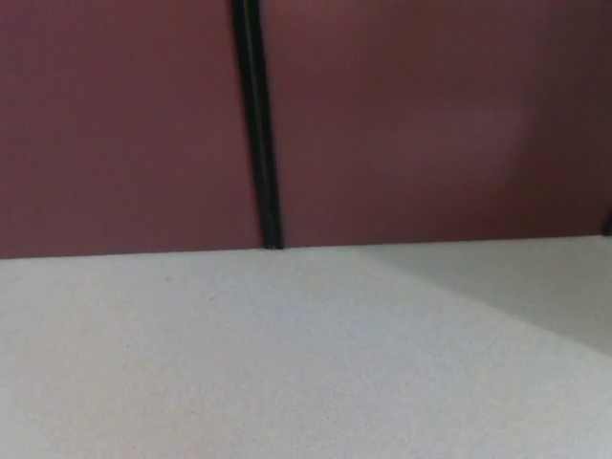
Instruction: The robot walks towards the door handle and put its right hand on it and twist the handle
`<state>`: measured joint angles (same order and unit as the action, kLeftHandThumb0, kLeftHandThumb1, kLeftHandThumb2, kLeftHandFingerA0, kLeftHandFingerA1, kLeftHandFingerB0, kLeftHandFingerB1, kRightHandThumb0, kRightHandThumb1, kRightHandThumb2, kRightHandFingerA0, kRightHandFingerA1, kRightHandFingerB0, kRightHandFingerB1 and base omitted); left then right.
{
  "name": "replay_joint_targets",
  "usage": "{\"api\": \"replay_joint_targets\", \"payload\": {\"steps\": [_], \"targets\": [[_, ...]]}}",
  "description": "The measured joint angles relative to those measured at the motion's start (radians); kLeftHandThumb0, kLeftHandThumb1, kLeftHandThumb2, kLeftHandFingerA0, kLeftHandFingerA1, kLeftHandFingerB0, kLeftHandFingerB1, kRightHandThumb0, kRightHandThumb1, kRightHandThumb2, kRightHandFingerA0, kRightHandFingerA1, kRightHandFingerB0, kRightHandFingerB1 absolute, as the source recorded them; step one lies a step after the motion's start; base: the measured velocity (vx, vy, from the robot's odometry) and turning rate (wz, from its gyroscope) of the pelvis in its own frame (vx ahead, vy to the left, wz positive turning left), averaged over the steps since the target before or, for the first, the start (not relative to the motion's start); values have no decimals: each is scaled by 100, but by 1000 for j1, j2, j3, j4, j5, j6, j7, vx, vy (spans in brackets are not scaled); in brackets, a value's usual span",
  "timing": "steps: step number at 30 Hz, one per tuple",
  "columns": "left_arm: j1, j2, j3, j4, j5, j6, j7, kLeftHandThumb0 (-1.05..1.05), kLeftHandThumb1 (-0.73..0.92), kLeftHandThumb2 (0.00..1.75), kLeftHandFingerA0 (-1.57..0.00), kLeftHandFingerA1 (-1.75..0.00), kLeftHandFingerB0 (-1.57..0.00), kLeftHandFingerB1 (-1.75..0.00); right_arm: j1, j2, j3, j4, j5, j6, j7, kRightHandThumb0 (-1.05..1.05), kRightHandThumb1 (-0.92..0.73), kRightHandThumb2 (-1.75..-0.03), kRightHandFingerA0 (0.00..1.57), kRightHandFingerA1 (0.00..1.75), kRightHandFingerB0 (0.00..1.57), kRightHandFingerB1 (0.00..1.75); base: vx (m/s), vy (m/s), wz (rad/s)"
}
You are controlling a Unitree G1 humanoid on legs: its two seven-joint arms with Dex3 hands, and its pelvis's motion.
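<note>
The head view shows only the bottom of two dark red door panels (421, 124) meeting at a black vertical seam (256, 124). The panels end at the pale speckled floor (239, 363). No door handle shows in this view. Neither of my hands nor any arm is in the picture. The image is slightly blurred.
A grey shadow (535, 287) slants across the floor at the right. A small dark shape (607, 228) touches the right edge where door and floor meet.
</note>
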<state>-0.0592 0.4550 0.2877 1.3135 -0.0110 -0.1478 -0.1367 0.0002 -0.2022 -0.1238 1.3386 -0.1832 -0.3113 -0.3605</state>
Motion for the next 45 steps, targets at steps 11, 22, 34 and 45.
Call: {"api": "replay_joint_targets", "payload": {"steps": [11,22,34,45], "targets": [[9,10,-83,4,33,-9,2,-23,58,58,-66,-47,-46,-39,-7,15,4,10,-1,29,4,-34,-61,-59,65,48,55,40,147,204,0],[31,30,-155,6,64,-10,1,-25,58,57,-64,-46,-43,-38,5,22,18,23,-4,50,20,-34,-60,-59,67,51,57,41,210,-41,7],[48,28,-179,9,80,-31,0,-27,57,58,-64,-47,-42,-37,15,16,44,25,-9,66,27,-32,-60,-59,69,52,55,41,211,-174,-6],[55,39,-180,16,80,-43,2,-27,57,58,-64,-47,-43,-37,7,28,64,24,-24,74,28,-32,-60,-59,68,50,57,41,177,99,0]]}}
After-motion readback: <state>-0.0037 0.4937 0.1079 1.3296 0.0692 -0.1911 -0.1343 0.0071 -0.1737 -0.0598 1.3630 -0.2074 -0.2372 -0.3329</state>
